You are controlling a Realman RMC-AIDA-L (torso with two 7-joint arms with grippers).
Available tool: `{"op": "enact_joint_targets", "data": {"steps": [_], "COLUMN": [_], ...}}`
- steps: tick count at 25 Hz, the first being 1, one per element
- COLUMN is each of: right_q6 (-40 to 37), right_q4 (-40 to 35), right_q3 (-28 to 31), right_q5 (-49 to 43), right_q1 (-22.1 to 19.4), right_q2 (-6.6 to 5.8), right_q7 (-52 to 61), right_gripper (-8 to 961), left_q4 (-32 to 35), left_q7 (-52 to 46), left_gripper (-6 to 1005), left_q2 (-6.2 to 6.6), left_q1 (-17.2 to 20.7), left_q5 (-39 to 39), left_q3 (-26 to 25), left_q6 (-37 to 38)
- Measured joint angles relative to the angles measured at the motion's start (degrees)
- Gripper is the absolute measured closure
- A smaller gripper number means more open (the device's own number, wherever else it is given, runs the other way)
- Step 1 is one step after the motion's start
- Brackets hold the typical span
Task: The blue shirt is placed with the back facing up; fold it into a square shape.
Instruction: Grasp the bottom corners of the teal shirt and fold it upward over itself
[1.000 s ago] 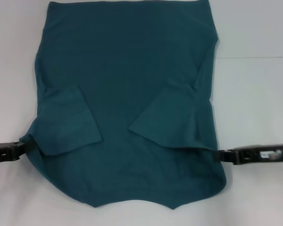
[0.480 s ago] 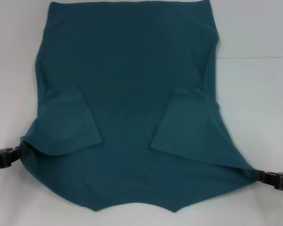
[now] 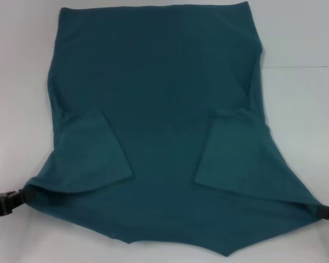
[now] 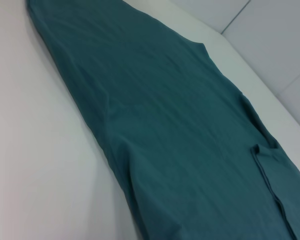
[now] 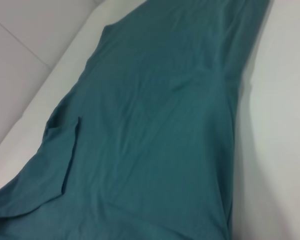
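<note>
- Lying flat on white table (image 3: 301,98): shirt (image 3: 159,104), soft plain teal knit, both sleeves folded inward, no lettering visible.
- Left gripper (image 3: 13,198) pinching near left corner.
- Right gripper (image 3: 324,212) at near right corner, pinching fabric.

- The white table (image 3: 296,109) carries the load; a seam line crosses its surface at the right.
- The blue shirt (image 3: 159,93) lies flat on it, both sleeves folded inward.
</note>
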Motion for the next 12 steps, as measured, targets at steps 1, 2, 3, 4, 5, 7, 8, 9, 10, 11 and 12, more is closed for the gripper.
{"op": "enact_joint_targets", "data": {"steps": [1,2,3,4,5,7,8,9,10,11,12], "right_q6": [-0.4,-1.5,-1.5,-2.0,-2.5,-3.2,-3.3,-3.5,-3.8,-4.1,-4.4], "right_q4": [0.2,1.1,1.1,1.5,1.8,2.2,2.2,2.1,2.1,2.1,2.0], "right_q3": [0.6,2.2,2.2,2.9,3.6,4.4,4.6,4.8,5.0,5.3,5.7], "right_q5": [0.0,0.0,0.0,0.0,0.0,-0.1,-0.1,-0.1,-0.1,-0.3,-0.5], "right_q1": [-0.3,-0.7,-0.7,-0.9,-1.1,-1.7,-2.0,-2.4,-2.7,-3.0,-3.2], "right_q2": [0.05,-0.05,-0.05,-0.13,-0.19,-0.27,-0.28,-0.28,-0.29,-0.34,-0.38], "right_q7": [-1.0,-3.1,-3.1,-4.0,-5.0,-6.5,-6.8,-7.3,-7.6,-8.0,-8.4], "right_gripper": [927,927,927,927,927,927,927,926,926,926,926], "left_q4": [-0.1,-0.1,-0.2,-0.3,-0.3,-0.3,-0.3,-0.4,-0.4,-0.4,-0.4], "left_q7": [0.1,0.2,0.3,0.4,0.5,0.8,1.1,1.3,1.5,1.7,1.7], "left_gripper": [912,911,911,911,910,909,909,909,908,908,907], "left_q2": [-0.13,-0.15,-0.16,-0.17,-0.18,-0.23,-0.28,-0.32,-0.38,-0.43,-0.43], "left_q1": [0.2,0.3,0.5,0.6,0.8,1.0,1.2,1.4,1.6,1.7,1.7], "left_q5": [0.0,0.1,0.2,0.3,0.3,0.4,0.4,0.5,0.5,0.5,0.5], "left_q3": [0.0,-0.1,-0.1,-0.1,-0.1,0.0,0.0,0.1,0.1,0.1,0.1], "left_q6": [0.6,0.8,1.1,1.3,1.6,2.3,2.6,2.9,3.3,3.6,3.6]}}
